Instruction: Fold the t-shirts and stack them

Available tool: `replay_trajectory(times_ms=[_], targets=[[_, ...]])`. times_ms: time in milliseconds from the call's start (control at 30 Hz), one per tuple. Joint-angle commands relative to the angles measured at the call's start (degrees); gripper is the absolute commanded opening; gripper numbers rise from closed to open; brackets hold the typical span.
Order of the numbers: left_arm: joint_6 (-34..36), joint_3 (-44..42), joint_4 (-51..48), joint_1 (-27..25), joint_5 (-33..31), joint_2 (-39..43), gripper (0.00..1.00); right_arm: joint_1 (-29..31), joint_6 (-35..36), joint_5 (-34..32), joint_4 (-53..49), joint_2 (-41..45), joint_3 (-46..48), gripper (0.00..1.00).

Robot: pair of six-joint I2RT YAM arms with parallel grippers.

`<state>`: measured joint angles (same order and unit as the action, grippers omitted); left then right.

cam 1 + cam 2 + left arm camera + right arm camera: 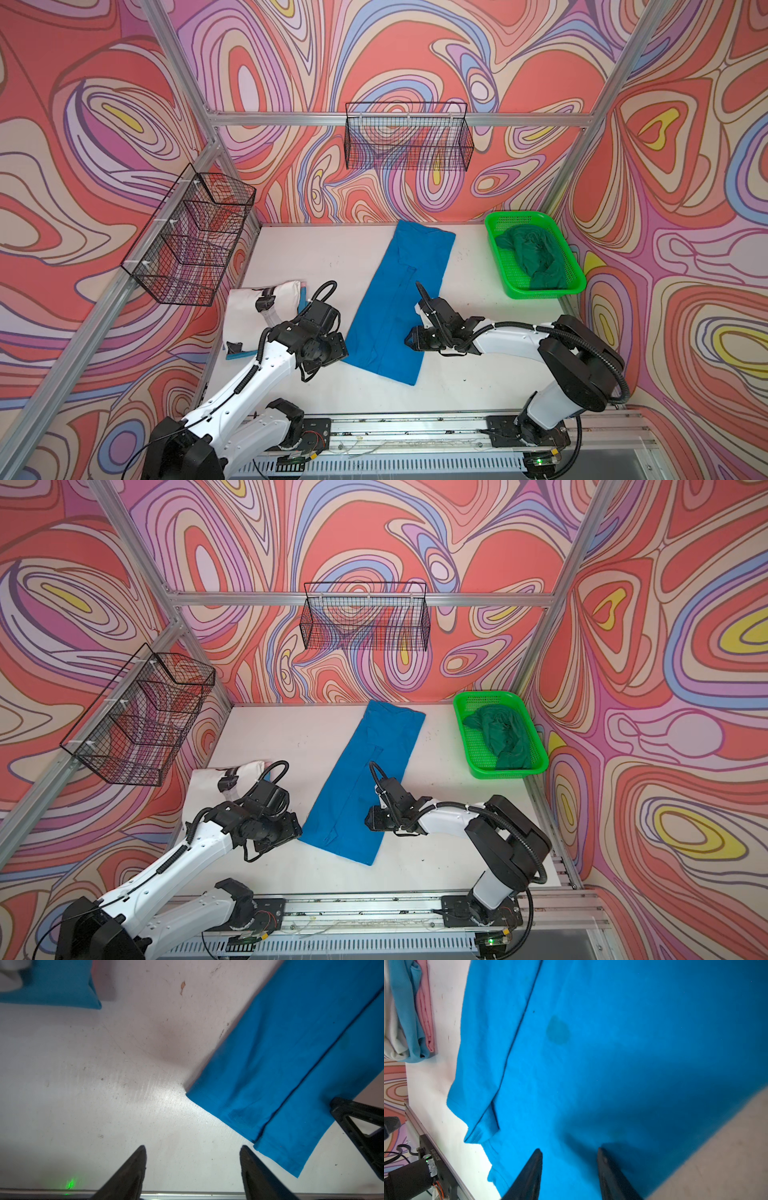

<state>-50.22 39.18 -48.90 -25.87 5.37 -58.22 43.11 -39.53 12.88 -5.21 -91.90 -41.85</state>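
– Swirly painted walls are seen all round a white tabletop. What is laid on it?

– The bright blue shirt is laid flat in the middle, slanting. Its sides are already folded in, so a long strip is made.

– Is it being held?

– No. The left tool is seen over bare tabletop just beside the shirt's near corner, with its two fingers apart and nothing between them. The right tool is held over the near end of the shirt, fingers apart too, and no cloth is pinched.

– Which step is it, then?

– The long fold looks done; the short fold is not yet made. The near hem should be pinched at both corners, lifted, and laid over toward the far end. Both corners should be raised together so that the strip is not twisted.

– And after that?

– It should be put at the left, where a white shirt is folded with a lighter blue shirt under it. A dark green shirt is seen crumpled in the green basket at the far right.
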Motion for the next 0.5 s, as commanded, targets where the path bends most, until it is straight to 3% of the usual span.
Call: replay_trajectory(times_ms=[0, 267, 400, 467], targets=[[-1.3, -1.5, -0.6, 0.3, 1.9, 0.2, 0.73, 0.0, 0.3, -6.1, -10.7, 1.3, 2.2, 0.47], [-4.9, -4.2, 3.5, -0.3, 9.5, 0.8, 0.73, -2.4, 2.0, -10.6, -20.8, 10.5, 4.5, 0.47], [-8.7, -5.0, 6.5, -5.2, 10.5, 0.4, 0.73, -3.6, 2.7, -10.9, -25.0, 15.8, 4.7, 0.47], [-10.3, -4.9, 8.0, -8.1, 10.1, -0.5, 0.73, -3.6, 2.8, -7.6, -24.9, 19.4, 3.9, 0.47]])
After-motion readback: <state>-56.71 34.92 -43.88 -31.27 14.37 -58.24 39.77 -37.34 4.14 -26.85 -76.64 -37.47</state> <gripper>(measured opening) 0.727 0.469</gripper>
